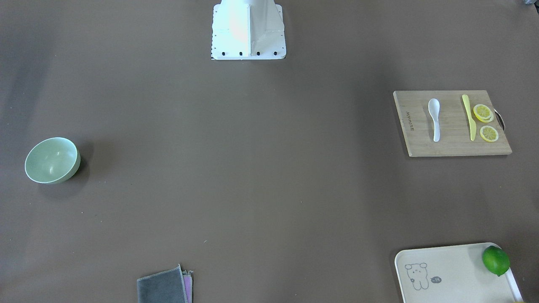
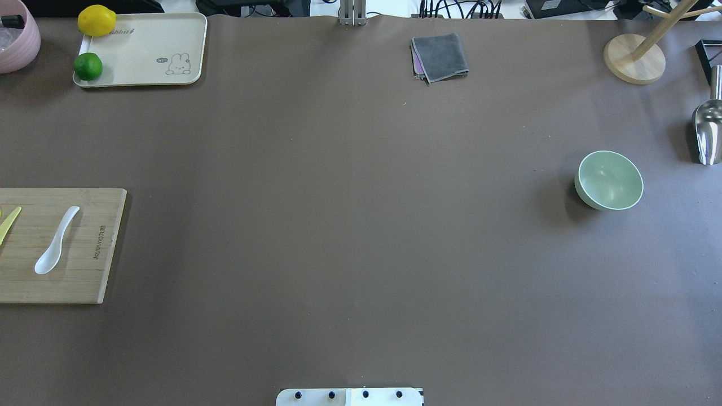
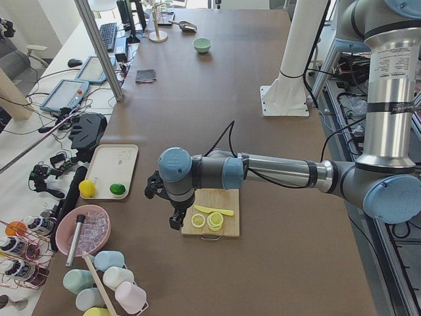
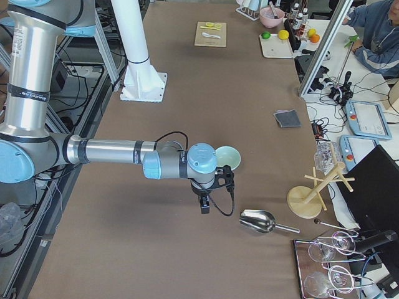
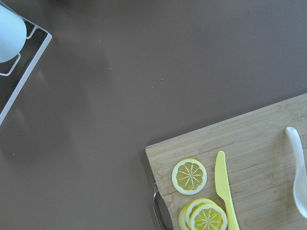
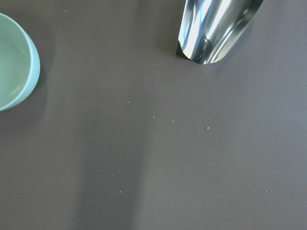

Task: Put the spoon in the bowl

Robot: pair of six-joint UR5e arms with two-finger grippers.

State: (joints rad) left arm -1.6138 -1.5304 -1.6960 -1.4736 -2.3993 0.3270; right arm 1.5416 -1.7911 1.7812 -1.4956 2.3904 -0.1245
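Note:
The white spoon [image 1: 434, 118] lies on a wooden cutting board [image 1: 450, 145], scoop toward the robot; it also shows in the overhead view [image 2: 56, 241] and at the right edge of the left wrist view [image 5: 300, 172]. The mint-green bowl [image 1: 52, 160] stands empty and upright at the table's other end [image 2: 609, 179]. My left gripper [image 3: 174, 220] hangs beside the board's outer end, near the lemon slices. My right gripper [image 4: 204, 205] hangs just beyond the bowl [image 4: 227, 157]. Both show only in the side views, so I cannot tell whether they are open or shut.
A yellow knife [image 1: 468, 117] and lemon slices [image 1: 484, 122] share the board. A tray [image 2: 141, 73] holds a lime [image 2: 88, 66] and a lemon [image 2: 96, 20]. A folded grey cloth [image 2: 440, 56], a metal scoop [image 2: 708, 132] and a wooden stand base [image 2: 634, 59] sit near the far and right edges.

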